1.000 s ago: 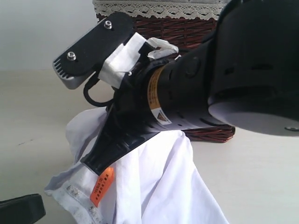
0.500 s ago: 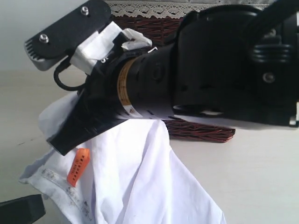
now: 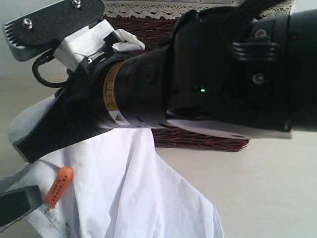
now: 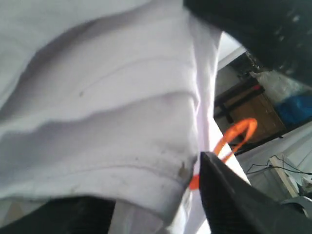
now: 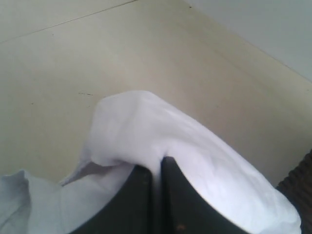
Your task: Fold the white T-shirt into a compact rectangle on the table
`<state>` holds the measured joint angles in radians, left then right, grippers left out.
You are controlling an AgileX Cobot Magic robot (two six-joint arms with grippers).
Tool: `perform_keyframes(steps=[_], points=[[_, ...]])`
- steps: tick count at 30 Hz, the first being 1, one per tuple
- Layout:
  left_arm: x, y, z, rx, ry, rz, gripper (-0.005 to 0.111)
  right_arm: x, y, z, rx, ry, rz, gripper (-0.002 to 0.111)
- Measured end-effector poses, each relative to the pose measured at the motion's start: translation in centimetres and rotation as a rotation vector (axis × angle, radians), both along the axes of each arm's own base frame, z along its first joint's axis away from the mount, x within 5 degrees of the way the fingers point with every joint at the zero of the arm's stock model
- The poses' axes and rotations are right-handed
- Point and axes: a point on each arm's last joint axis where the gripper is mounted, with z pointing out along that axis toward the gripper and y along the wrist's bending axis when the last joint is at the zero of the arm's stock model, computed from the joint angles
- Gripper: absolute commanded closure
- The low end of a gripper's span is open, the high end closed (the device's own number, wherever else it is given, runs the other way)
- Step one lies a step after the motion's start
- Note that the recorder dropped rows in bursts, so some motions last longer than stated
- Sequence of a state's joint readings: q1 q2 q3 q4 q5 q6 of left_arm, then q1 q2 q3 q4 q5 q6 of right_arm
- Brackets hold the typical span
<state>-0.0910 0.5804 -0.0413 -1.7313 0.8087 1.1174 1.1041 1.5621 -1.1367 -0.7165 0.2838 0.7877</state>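
— So, where is the white T-shirt (image 3: 143, 193) seen?
— Toward six and seven o'clock of the exterior view. It is draped in soft folds on the table (image 3: 267, 188), and one part is held up off the surface. An orange tag (image 3: 59, 184) is seen hanging at the collar edge, toward eight o'clock.
— By what is that part held up?
— A fold is pinched by the right gripper (image 5: 155, 170). Its two black fingers (image 5: 136, 195) are pressed together with white cloth caught between them, as the right wrist view shows.
— And what can be said of the left gripper (image 4: 156, 187)?
— Its jaws are seen standing partly apart, with the shirt's hem bunched between them. Whether the cloth is actually squeezed cannot be told.
— What is found further out?
— A dark wicker basket (image 3: 198, 141) with a white lace trim (image 3: 148, 9) is set at twelve o'clock, behind the right arm (image 3: 213, 74) and near the shirt.
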Motion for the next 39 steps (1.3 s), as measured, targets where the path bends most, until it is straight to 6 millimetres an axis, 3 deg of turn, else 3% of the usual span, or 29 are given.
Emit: perform_keyframes(steps=[2,5,12,14,19,21,26,30,34,39], points=[[0.5,0.1,0.7,0.009,-0.022,0.027,0.075,0.0,0.0,0.0,0.002,0.005,-0.001,0.108],[1.1,0.7,0.7,0.045,-0.021,0.109,0.105,0.0,0.0,0.0,0.003,0.008,-0.002,0.108],[1.0,0.9,-0.2,0.095,-0.028,0.125,0.107,0.0,0.0,0.0,-0.006,-0.002,0.007,0.105],[1.2,1.0,0.3,0.116,-0.064,0.127,0.107,0.0,-0.1,-0.1,-0.031,-0.018,0.014,0.095],[2.7,1.6,3.5,0.176,-0.174,0.221,0.107,0.4,-1.1,-0.6,-0.155,-0.031,-0.048,0.053],[3.6,2.3,4.6,0.238,-0.180,0.292,0.107,0.5,-1.8,-0.6,-0.215,-0.032,-0.092,0.046],[6.2,3.8,4.7,0.343,-0.060,0.468,0.107,0.5,-4.0,0.2,-0.326,-0.029,-0.206,0.048],[8.6,3.3,3.8,0.376,0.054,0.409,0.107,-0.3,-5.3,0.1,-0.414,0.070,-0.210,0.049],[10.3,2.1,2.2,0.392,0.170,0.267,0.107,-2.2,-4.7,-1.5,-0.435,0.224,-0.021,0.049],[10.8,1.9,1.6,0.409,0.195,0.223,0.107,-3.4,-2.6,-4.5,-0.297,0.329,0.114,0.049]])
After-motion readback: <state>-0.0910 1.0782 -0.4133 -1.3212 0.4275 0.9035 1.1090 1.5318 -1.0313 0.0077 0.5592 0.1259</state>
